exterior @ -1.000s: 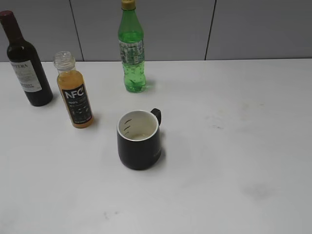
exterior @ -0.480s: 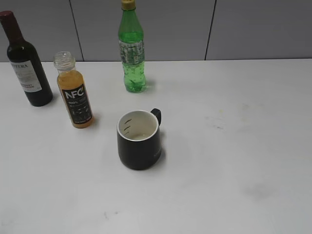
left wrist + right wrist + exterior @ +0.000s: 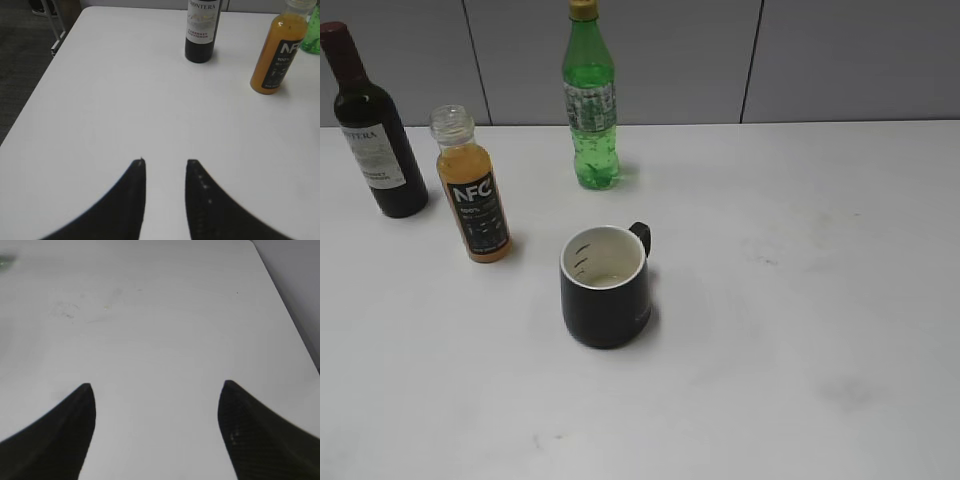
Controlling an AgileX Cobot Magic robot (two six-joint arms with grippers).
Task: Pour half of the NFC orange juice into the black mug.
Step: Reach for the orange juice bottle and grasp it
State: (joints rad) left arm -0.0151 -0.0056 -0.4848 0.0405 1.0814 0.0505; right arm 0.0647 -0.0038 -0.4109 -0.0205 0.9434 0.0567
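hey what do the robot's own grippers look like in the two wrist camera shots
Only the fingers show. The left gripper has two matte black fingers that curve and taper to narrow tips, one with a row of tiny pale specks. The right gripper has similar dark tapered fingers with a faint woven, carbon-fibre-like sheen. No cables, labels or arm links are visible.

Wine bottle (image 3: pixel 372 130) near NFC orange juice (image 3: pixel 472 188); black mug and green soda bottle also on table (image 3: pixel 800 300)
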